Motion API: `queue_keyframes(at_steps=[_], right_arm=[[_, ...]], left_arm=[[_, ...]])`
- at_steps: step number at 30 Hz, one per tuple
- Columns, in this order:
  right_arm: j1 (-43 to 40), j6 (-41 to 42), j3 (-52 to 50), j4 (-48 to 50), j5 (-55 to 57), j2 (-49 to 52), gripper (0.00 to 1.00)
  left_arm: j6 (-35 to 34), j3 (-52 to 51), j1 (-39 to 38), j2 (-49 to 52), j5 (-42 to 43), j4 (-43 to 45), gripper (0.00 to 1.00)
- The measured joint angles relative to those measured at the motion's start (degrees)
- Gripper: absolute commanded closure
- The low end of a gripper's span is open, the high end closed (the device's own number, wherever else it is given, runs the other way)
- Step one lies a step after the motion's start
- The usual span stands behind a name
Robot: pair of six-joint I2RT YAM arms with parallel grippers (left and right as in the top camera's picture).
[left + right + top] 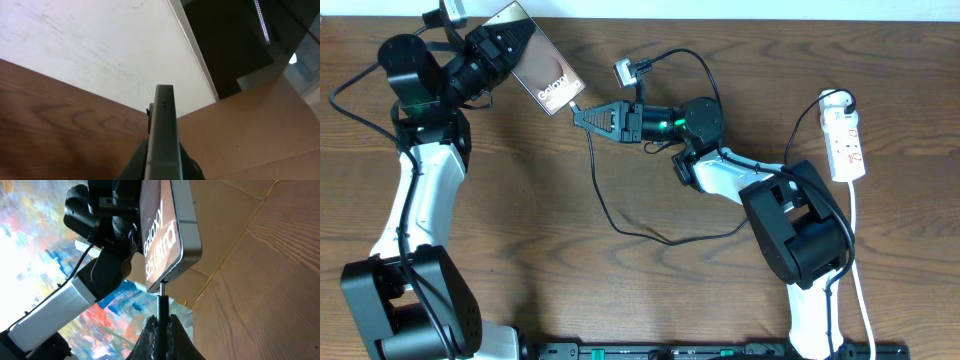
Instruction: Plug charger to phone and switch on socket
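My left gripper (pixel 510 45) is shut on the phone (pixel 544 72), a dark slab with white "Galaxy Ultra" lettering, holding it up at the back left of the table. In the left wrist view I see the phone's edge (pixel 164 130) between the fingers. My right gripper (pixel 582 116) is shut on the charger's connector end (pixel 161 307), and its tip touches the phone's bottom edge (pixel 167 255). The black charger cable (pixel 610 215) loops across the table. The white socket strip (pixel 845 140) with red markings lies at the far right.
A small white camera with a black cord is mounted behind the right gripper. The strip's white cord (pixel 860 260) runs down the right side towards the front edge. A pale wall borders the table's back edge (pixel 100 60).
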Motion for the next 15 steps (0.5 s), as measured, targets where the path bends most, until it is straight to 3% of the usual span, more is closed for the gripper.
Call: queue_keyframes(at_steps=[15], right_arm=[[0.00, 0.00, -0.02, -0.04, -0.35, 0.00, 0.99]], left_arm=[[0.00, 0.00, -0.39, 0.00, 0.28, 0.46, 0.93]])
